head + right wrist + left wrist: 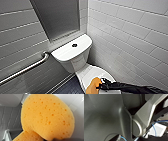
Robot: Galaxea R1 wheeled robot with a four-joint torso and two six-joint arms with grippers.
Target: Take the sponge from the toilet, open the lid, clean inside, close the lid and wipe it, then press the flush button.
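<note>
Head view: a narrow tiled corner. At the far left is a wall of long pale tiles (17, 30), and across it runs one metal grab bar (27, 68), sloping up toward the toilet. Next along, one grey recessed niche (58, 20) sits in the wall above the tank. Below it is a strip of dark small-tiled floor (68, 87), beside the bowl's left flank.

One toilet (75, 62) stands in the corner, white and glossy. Its flat tank cover (62, 53) carries one flush button (74, 45) – dark, round and set at the centre. The lid (91, 72) lies down over the bowl, nearer the camera than the tank.

One sponge (93, 86), orange, sits against the near part of the lid. The right gripper (100, 86) is just to its right, clamped on the sponge, with its black arm coming in from the lower right corner. Beyond that a second wall of white tiles (130, 37) closes the right side.

In the right wrist view the sponge (47, 117) looms close – pitted orange foam, creased near the gripper, with white ceramic behind it.
</note>
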